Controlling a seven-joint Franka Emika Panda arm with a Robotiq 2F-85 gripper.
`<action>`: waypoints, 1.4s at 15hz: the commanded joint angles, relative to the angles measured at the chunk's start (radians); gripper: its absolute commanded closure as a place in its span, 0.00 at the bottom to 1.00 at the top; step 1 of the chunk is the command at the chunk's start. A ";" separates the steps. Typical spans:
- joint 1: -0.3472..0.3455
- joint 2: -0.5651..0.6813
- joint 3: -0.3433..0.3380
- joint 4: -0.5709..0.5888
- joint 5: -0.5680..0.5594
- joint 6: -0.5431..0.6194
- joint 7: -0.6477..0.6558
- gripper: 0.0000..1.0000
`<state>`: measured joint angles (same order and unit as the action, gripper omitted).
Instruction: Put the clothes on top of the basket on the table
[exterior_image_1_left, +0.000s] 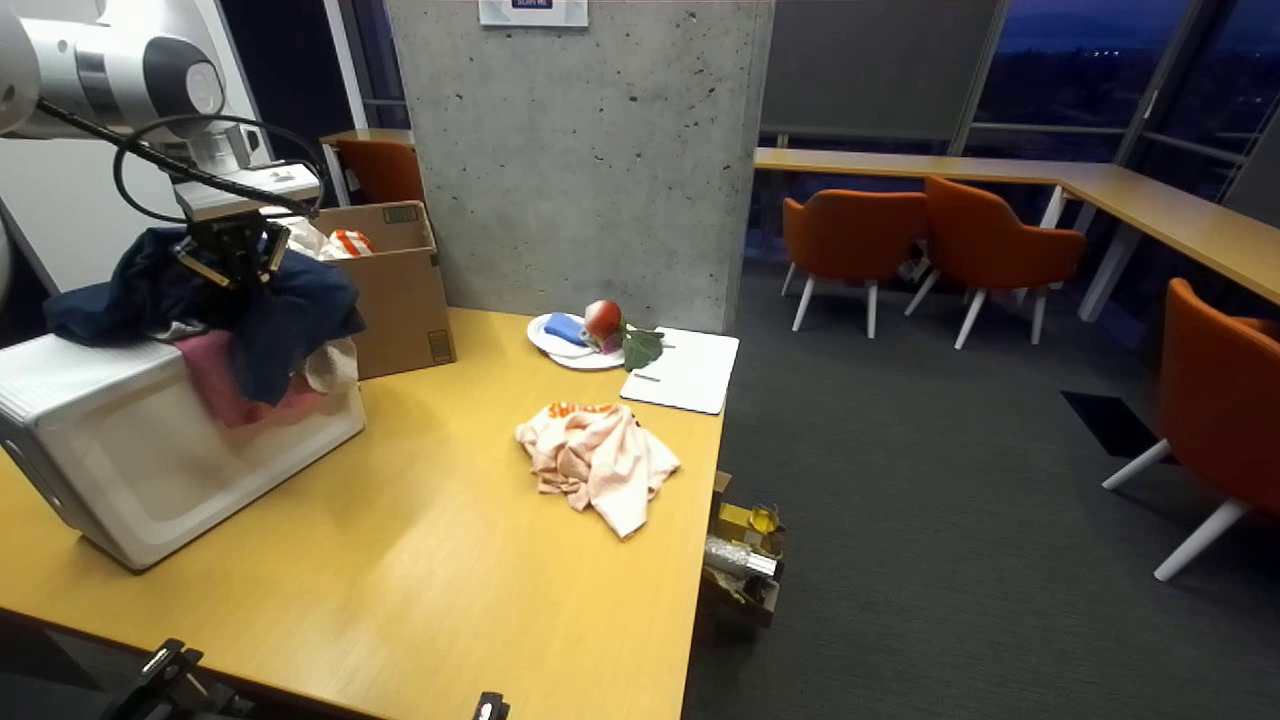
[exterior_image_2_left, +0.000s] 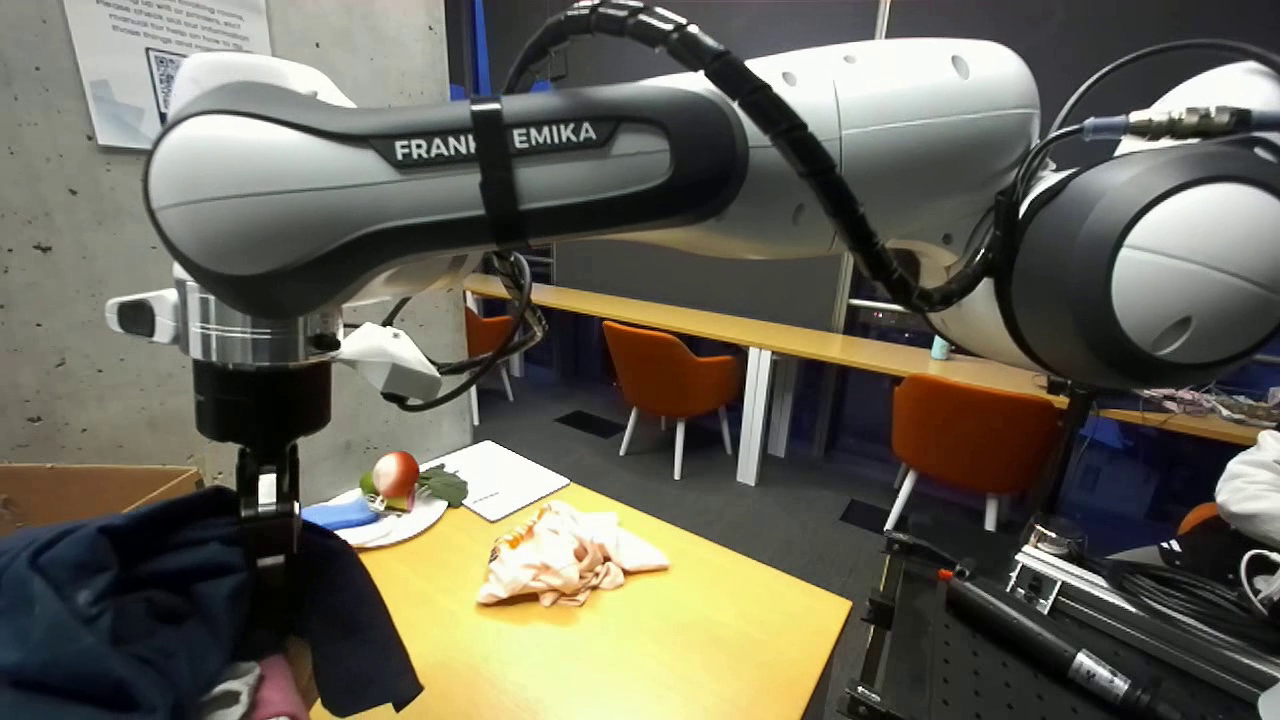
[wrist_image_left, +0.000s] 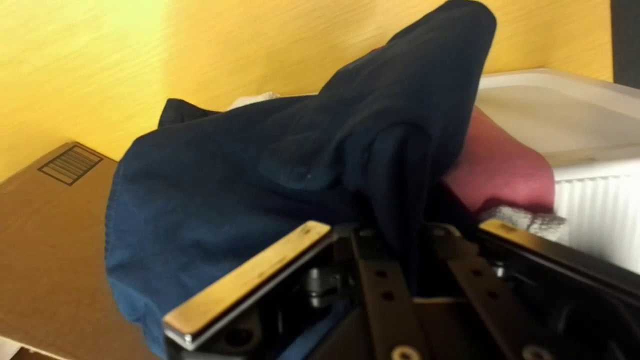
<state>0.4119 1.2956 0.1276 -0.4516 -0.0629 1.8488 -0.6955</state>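
- gripper (wrist_image_left: 401, 237) over the white basket (exterior_image_1_left: 190, 475), fingers (wrist_image_left: 385, 285) clenched on navy cloth (wrist_image_left: 225, 165)!
- pink cloth (exterior_image_1_left: 215, 375) pokes out underneath!
- peach cloth (exterior_image_1_left: 600, 455) lies crumpled on the table (exterior_image_1_left: 430, 570)

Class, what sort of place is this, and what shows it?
Probably a shared office or lab: orange chairs stand by a long counter, and a robot arm is set up here.

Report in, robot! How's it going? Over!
Gripper closed on navy garment, draped over white basket. Peach cloth on table. Cardboard box nearby, might obstruct.
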 joint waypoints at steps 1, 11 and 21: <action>0.009 -0.045 -0.035 -0.008 -0.035 0.012 0.029 1.00; -0.014 -0.111 -0.090 -0.008 -0.067 0.040 0.128 0.98; -0.063 -0.183 -0.144 0.017 -0.100 0.101 0.274 0.98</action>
<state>0.3754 1.1547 -0.0020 -0.4342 -0.1413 1.9375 -0.4671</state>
